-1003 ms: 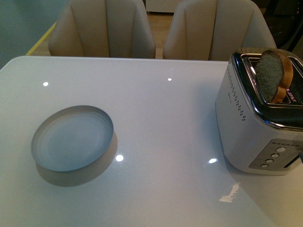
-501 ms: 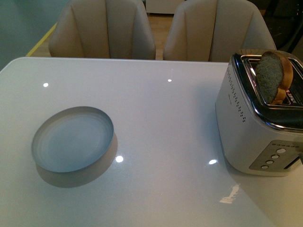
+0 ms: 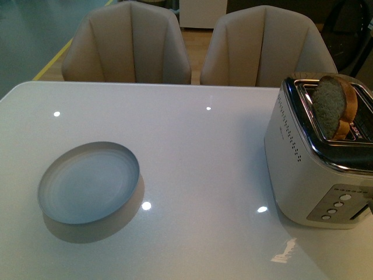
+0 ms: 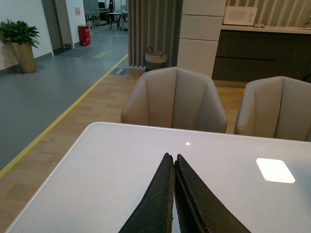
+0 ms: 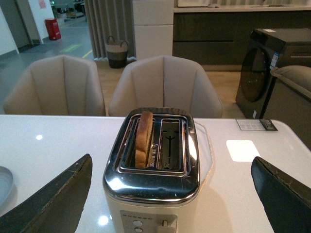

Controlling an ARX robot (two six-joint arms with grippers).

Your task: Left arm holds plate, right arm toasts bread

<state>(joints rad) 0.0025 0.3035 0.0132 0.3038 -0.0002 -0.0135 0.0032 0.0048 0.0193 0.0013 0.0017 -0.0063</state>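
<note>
Bread point(image 3: 332, 108) upright in toaster point(image 3: 315, 169), plate point(image 3: 88, 182) well apart, chairs point(image 3: 128, 44) behind.

We are seeing a plate and a toaster lying well apart on a white table.

The plate point(image 3: 89, 182) is sitting near the table's point(image 3: 198, 151) left edge; the bread point(image 3: 334, 106) is standing upright in the toaster point(image 3: 317, 157) at the right edge.
</note>
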